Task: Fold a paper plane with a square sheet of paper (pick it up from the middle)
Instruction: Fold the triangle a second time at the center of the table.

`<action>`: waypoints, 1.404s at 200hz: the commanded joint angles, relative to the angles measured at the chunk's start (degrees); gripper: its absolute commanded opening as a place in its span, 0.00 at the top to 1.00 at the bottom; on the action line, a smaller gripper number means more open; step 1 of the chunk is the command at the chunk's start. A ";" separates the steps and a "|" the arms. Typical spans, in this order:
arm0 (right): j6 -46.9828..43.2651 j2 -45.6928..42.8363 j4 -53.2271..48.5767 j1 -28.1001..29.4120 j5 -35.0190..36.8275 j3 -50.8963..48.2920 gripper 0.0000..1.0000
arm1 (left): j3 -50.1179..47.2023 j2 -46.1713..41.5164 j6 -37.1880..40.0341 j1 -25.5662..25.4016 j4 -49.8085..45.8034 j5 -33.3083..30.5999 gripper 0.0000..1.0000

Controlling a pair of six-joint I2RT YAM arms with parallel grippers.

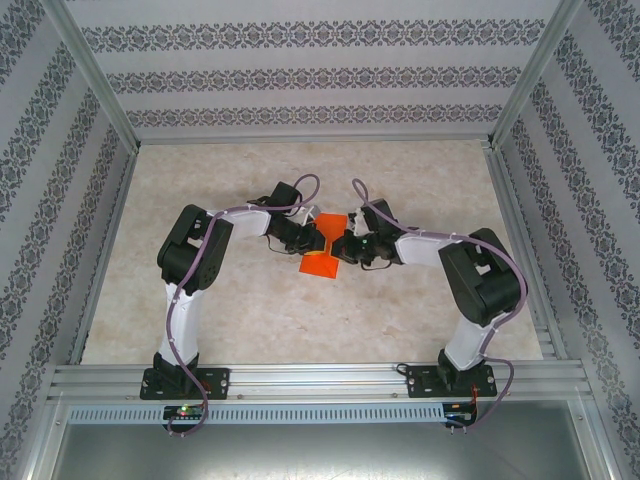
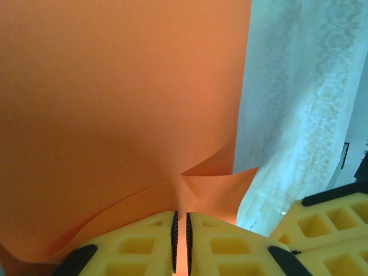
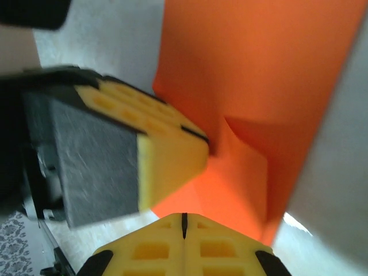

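Note:
The square sheet of paper (image 1: 322,263) is bright orange-red and lies between the two arms on the middle of the table. It is bent, with creases near the grippers, and is not a finished paper plane. My left gripper (image 1: 312,243) is partly open over it. In the left wrist view the paper (image 2: 115,103) runs down between the pads of that gripper (image 2: 181,221). My right gripper (image 3: 184,217) is shut, its tip right at the paper's (image 3: 259,86) near edge. I cannot tell whether it pinches the sheet. The left gripper's yellow fingers (image 3: 167,149) sit just ahead of it.
The table (image 1: 250,170) is pale marbled, walled by patterned panels and aluminium posts (image 1: 95,80). A metal rail (image 1: 320,378) runs along the near edge by the arm bases. The right gripper's yellow finger (image 2: 328,224) is close on the right in the left wrist view.

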 commanded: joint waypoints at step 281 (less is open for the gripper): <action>-4.98 -0.86 -5.96 -1.66 1.46 3.92 1.00 | -1.95 2.82 0.99 0.73 -3.72 -6.00 0.80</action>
